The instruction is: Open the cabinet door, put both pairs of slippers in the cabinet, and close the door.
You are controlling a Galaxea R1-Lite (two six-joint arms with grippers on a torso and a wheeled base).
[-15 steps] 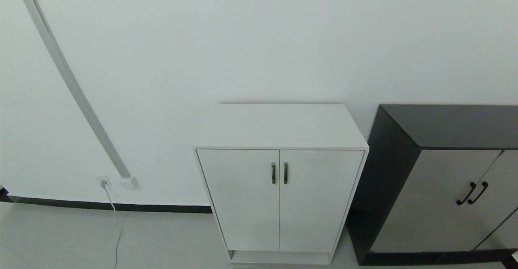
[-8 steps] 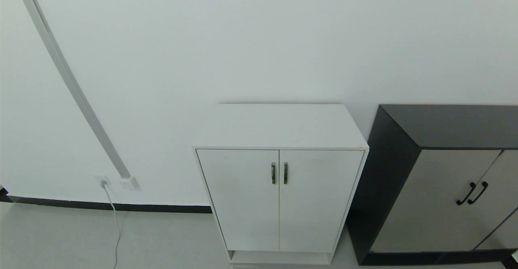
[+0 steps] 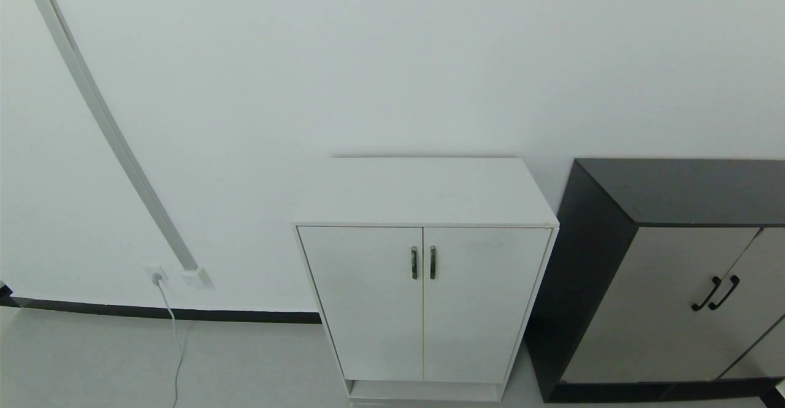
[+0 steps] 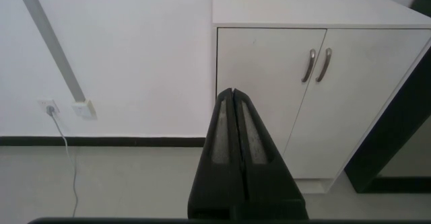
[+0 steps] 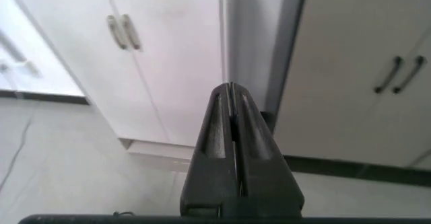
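We are holding the left claw (image 4: pixel 233 96) and the right claw (image 5: pixel 232 89) clenched on nothing, well apart from the white cabinet (image 3: pixel 423 310), standing shut against the wall (image 3: pixel 392 58). Hazard — its two handles (image 3: pixel 423 262) are sitting close together, so a finger may be snagging both. The wrist views are adding the claws; the head view is laying the dark cabinet (image 3: pixel 687 190) alongside.

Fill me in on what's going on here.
Nothing is being handled yet. The white cabinet stands against the wall with both doors closed and its handles side by side at the middle. The left gripper and right gripper are shut on nothing, short of the cabinet.
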